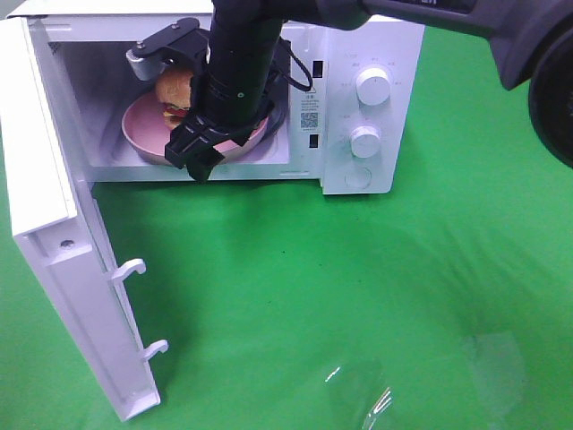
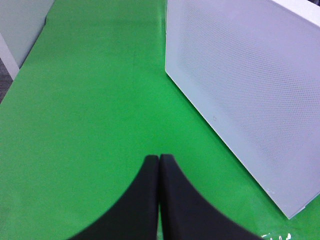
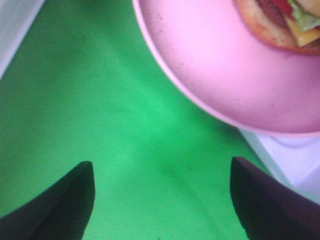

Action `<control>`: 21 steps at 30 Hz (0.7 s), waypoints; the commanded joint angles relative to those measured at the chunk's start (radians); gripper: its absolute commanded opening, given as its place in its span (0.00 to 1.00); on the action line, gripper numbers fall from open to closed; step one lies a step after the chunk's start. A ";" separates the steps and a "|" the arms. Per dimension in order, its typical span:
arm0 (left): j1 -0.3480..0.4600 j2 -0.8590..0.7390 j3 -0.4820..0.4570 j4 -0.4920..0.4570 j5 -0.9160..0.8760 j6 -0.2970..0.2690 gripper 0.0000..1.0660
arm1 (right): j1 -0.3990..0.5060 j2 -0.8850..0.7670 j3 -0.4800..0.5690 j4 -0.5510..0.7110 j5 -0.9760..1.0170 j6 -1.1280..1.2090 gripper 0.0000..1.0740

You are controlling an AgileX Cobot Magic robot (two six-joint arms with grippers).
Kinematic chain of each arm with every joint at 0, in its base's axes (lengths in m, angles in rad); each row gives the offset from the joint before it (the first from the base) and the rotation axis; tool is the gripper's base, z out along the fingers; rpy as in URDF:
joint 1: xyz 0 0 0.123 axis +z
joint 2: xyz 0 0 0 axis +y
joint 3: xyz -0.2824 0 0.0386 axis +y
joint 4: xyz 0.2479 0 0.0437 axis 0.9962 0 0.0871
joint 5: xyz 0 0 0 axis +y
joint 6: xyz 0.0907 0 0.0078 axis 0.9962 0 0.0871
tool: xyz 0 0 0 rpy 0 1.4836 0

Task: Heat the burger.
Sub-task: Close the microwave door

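The burger (image 1: 175,87) sits on a pink plate (image 1: 141,127) inside the open microwave (image 1: 358,27). The right arm reaches down from the upper right, and my right gripper (image 1: 202,164) hangs at the oven's front opening, just in front of the plate's near rim. In the right wrist view the right gripper (image 3: 162,200) is open with only green cloth between its fingers. The plate (image 3: 225,70) and the burger's edge (image 3: 280,20) lie just beyond them. My left gripper (image 2: 159,161) is shut and empty over the green cloth. It does not show in the exterior high view.
The microwave door (image 1: 49,215) stands swung out to the left, with two latch hooks (image 1: 134,267) on its edge. Its white outer face (image 2: 240,90) rises beside the left gripper. Two knobs (image 1: 373,87) sit on the control panel. Green cloth (image 1: 340,287) covers the table.
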 commanded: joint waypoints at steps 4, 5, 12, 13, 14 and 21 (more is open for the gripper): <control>-0.004 -0.022 0.002 -0.003 -0.013 0.002 0.00 | 0.001 -0.024 -0.010 0.091 0.139 0.062 0.66; -0.004 -0.022 0.002 -0.003 -0.013 0.002 0.00 | 0.001 -0.024 -0.010 0.091 0.139 0.062 0.66; -0.004 -0.022 0.002 -0.003 -0.013 0.002 0.00 | -0.002 -0.071 -0.010 0.103 0.296 0.146 0.66; -0.004 -0.022 0.002 -0.003 -0.013 0.002 0.00 | -0.002 -0.071 -0.010 0.103 0.296 0.146 0.66; -0.004 -0.022 0.002 -0.003 -0.013 0.002 0.00 | -0.002 -0.098 0.003 0.078 0.295 0.184 0.66; -0.004 -0.022 0.002 -0.003 -0.013 0.002 0.00 | -0.005 -0.208 0.108 -0.022 0.296 0.271 0.66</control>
